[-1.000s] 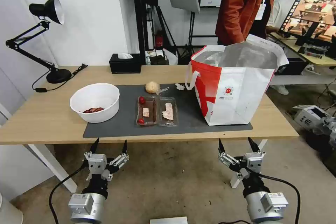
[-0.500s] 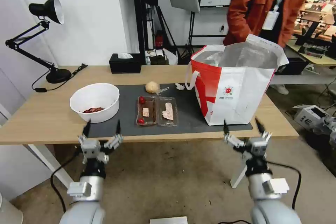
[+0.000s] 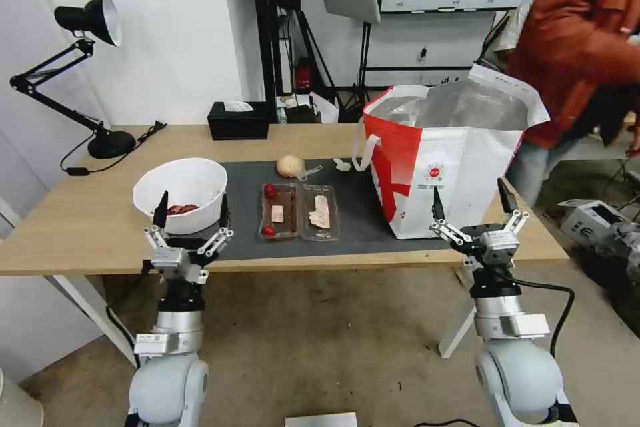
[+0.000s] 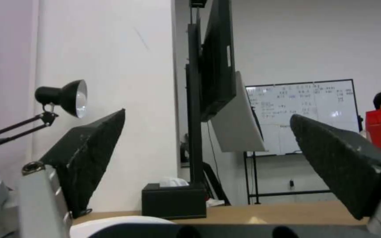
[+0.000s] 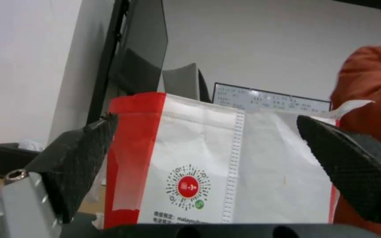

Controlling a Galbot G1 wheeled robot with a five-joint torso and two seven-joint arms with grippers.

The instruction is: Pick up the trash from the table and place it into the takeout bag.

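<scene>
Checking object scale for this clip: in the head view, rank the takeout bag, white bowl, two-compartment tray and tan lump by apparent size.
1. takeout bag, by far the largest
2. white bowl
3. two-compartment tray, not much smaller than the bowl
4. tan lump, smallest

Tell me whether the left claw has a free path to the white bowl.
Probably yes. The left claw hangs open at the table's near edge, right in front of the white bowl, with nothing between them.
</scene>
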